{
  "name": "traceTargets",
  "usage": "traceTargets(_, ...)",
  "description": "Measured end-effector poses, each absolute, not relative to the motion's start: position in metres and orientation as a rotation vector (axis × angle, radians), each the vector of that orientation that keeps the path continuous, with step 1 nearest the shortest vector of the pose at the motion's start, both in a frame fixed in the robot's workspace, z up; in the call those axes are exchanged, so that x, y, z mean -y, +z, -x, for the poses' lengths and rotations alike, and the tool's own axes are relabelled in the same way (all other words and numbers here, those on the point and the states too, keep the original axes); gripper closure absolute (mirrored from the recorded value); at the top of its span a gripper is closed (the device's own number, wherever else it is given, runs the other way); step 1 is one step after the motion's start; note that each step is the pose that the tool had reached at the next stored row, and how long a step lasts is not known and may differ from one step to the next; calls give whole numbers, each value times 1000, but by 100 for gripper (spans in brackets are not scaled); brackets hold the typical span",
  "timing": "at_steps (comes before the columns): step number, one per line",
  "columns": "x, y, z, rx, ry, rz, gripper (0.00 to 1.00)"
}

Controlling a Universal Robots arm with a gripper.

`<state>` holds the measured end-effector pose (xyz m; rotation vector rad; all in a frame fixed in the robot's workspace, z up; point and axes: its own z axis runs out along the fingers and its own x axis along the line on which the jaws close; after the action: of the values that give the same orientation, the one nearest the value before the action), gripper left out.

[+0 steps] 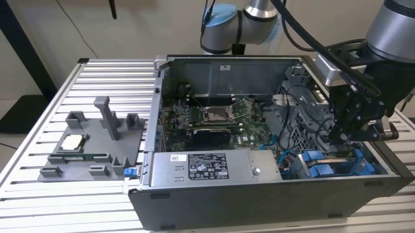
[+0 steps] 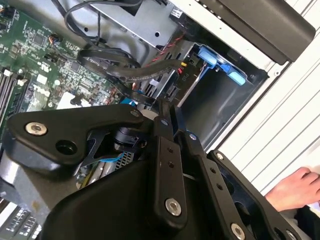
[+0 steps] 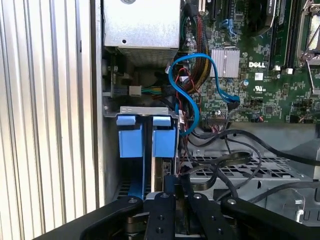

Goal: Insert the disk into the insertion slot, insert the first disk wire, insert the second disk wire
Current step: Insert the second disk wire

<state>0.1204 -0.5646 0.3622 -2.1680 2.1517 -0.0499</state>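
Hovering at drive bay [image 3: 142, 109]: gripper [image 3: 176, 181] clenched, just beside slotted disk [image 3: 164, 144].

Gripper [image 3: 176, 181] body being shown as matt black, bright metal screw heads. Disk carrier frame [image 3: 165, 142] being seen as smooth blue plastic, slight sheen. Table [image 1: 104, 73] being seen as ribbed pale metal, satin. Computer case [image 1: 259, 204] being shown as matt dark-grey painted metal. Power-supply box [image 1: 254, 165] being seen as bare dull metal, paper label [image 1: 207, 165] stuck on. Data cable [image 3: 190, 54] being seen as glossy blue plastic.
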Motion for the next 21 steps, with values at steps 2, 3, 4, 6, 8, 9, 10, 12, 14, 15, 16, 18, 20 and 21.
traceTargets(2, 565, 362, -120, -2152, -50, 2168, 84)
traceTargets(3, 565, 362, -120, -2152, -50, 2168, 84)
traceTargets(4, 565, 362, -120, -2152, -50, 2168, 84)
traceTargets(6, 565, 361, -121, -2151, -49, 2168, 84)
traceTargets(8, 565, 360, -121, -2151, -49, 2168, 84)
traceTargets(9, 565, 360, -121, -2151, -49, 2168, 84)
traceTargets(10, 565, 359, -122, -2151, -49, 2168, 84)
traceTargets(12, 566, 358, -124, -2151, -49, 2168, 84)
traceTargets(14, 567, 357, -125, -2151, -49, 2168, 84)
traceTargets(15, 567, 356, -125, -2152, -50, 2168, 84)
traceTargets(16, 567, 355, -125, -2152, -49, 2167, 84)
traceTargets(18, 567, 354, -126, -2154, -50, 2165, 84)
traceTargets(20, 567, 352, -126, -2155, -51, 2163, 84)
traceTargets(21, 567, 351, -126, -2156, -51, 2162, 84)
